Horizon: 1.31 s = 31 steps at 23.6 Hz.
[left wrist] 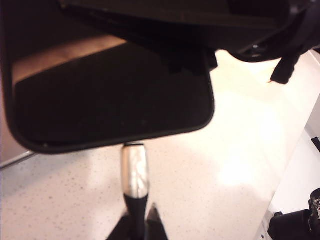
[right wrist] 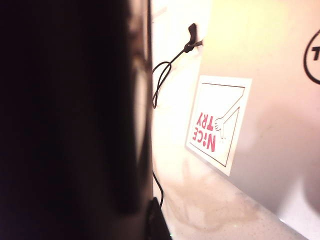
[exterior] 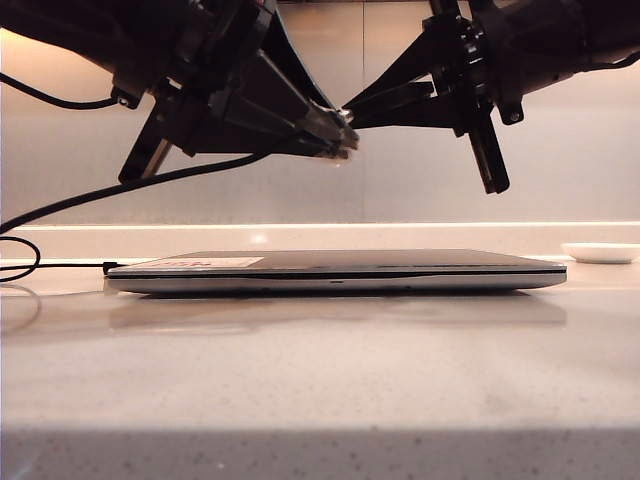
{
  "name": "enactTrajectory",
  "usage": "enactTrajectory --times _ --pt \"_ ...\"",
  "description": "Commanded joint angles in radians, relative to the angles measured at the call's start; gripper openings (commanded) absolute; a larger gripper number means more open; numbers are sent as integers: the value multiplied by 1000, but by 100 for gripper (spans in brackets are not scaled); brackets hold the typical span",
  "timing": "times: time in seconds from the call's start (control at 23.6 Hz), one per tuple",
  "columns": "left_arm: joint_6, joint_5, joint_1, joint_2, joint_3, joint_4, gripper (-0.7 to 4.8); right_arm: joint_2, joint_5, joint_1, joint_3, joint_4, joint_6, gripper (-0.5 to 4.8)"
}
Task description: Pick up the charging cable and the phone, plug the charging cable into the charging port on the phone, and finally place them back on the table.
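Above the pale stone table (exterior: 320, 380) and the grey laptop (exterior: 335, 272), the left gripper (left wrist: 136, 227) is pinching the charging cable (left wrist: 134, 172), its silver tip pointing endwise at the phone (left wrist: 110, 95) edge, which the right gripper (exterior: 400, 105) is clamping

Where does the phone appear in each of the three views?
Exterior view: hidden among the two grippers meeting above the laptop; not separable.
Left wrist view: the phone fills the upper left, the charging cable tip at its edge.
Right wrist view: the dark slab on the left.
Shared landmark: the table.
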Motion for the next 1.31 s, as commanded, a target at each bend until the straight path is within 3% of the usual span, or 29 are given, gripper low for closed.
enactTrajectory --times 0.04,0.64,0.68,0.72,0.76,0.93,1.1,1.27,1.31 --pt "0 -14 4 -2 4 45 -6 -8 -49 5 8 20 -17 -6" --pt "2 -14 4 -2 4 87 -4 -8 -34 5 10 -1 -33 -5" --pt "3 -14 4 -2 4 87 5 -8 -23 5 10 -1 -33 -6" --pt "4 -14 4 -2 4 86 85 -11 -6 4 10 -1 -34 -6" --pt "4 -14 4 -2 4 85 120 -11 2 4 10 0 -34 -6" --pt "4 -14 4 -2 4 71 151 -11 9 3 10 18 -34 -5" --pt "4 -14 3 -3 4 61 153 -11 21 -13 10 21 -34 -6" --pt "11 -14 4 -23 6 48 148 -13 35 -89 11 15 -39 -5" --pt "32 -14 8 -35 10 29 96 -18 35 -119 11 -3 -44 -5"
